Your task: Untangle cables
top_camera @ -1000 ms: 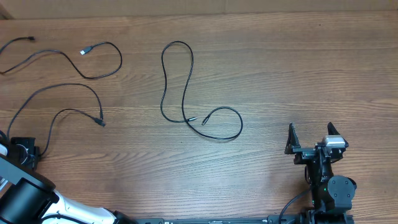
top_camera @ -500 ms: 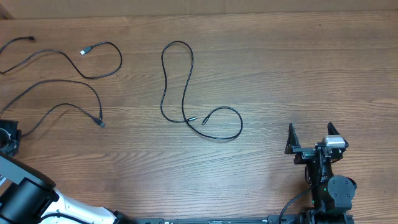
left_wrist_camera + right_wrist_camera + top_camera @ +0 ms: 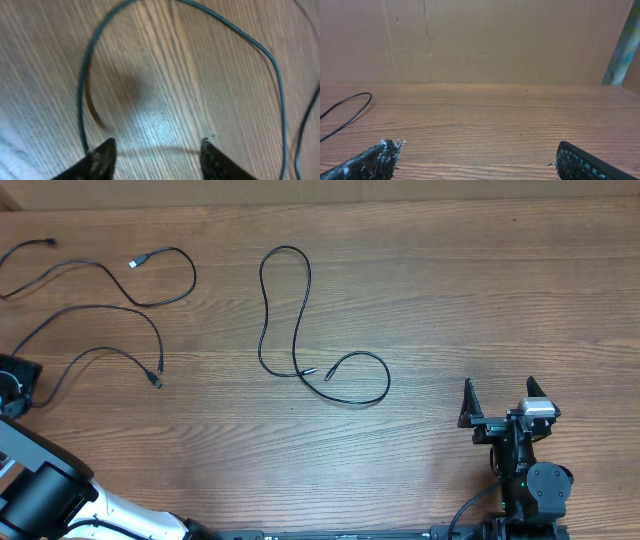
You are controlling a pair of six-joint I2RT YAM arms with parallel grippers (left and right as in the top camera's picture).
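Three thin black cables lie apart on the wooden table. One with a silvery tip [image 3: 135,262] curls at the far left. A second cable [image 3: 100,308] arcs from the left edge to a plug [image 3: 157,382]. The third cable [image 3: 296,310] loops mid-table. My left gripper [image 3: 16,376] sits at the left edge, open. In the left wrist view the second cable [image 3: 277,75] curves ahead of the left gripper [image 3: 156,145] and passes just outside one fingertip [image 3: 102,155]. My right gripper [image 3: 500,395] stands open and empty at the front right.
A brown cardboard wall [image 3: 480,40] closes off the far side of the table. In the right wrist view, bare wood lies ahead of the right gripper [image 3: 477,150], and one loop of cable [image 3: 351,107] shows at the left.
My left gripper has moved away from the front edge along the table's left side and opened, letting go of the second cable. That cable's plug shifted slightly left. The right arm stayed still.
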